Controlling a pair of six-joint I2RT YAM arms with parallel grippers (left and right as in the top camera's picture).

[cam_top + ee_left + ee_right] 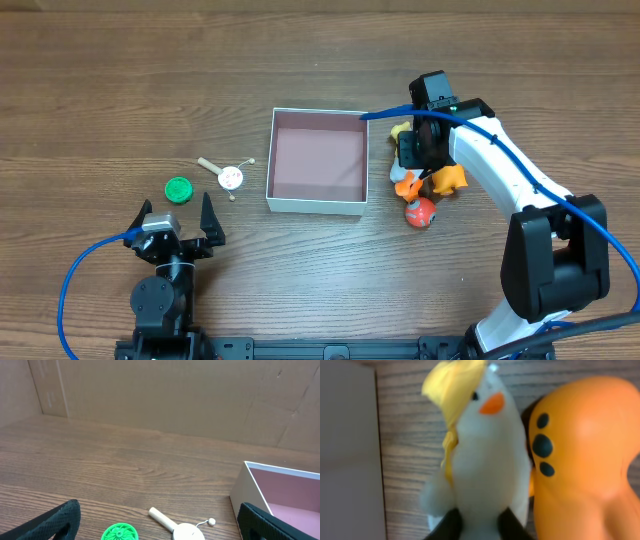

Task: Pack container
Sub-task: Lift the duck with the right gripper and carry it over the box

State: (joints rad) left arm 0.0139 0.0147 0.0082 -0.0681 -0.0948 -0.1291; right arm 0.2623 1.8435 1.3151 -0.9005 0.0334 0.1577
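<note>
Closest to the lens in the right wrist view: a soft white penguin-like toy with an orange beak and a yellow cap, blurred and filling the middle of the picture. Pinched at its lower body by the right gripper, one dark finger on each side with only a narrow gap between. Pressed against the toy's right side, a smooth orange figure with three dark spots.

Near the middle of the brown wooden table, the square, shallow, lidless container: thin white walls, dull pinkish-mauve floor bare, flat on the wood. Just beside its right wall, the toy cluster under the right arm. Next to that cluster on the near side, a small red ball-shaped toy.

Left of the container and apart from it, a little wooden rattle drum with a stick handle and bead strings. Farther left again, a round green ridged disc. Nearer the front edge, in front of the disc, the left gripper, jaws spread wide and holding nothing, black fingers framing disc and drum in its own wrist view. Behind the table there, a brown cardboard wall.
</note>
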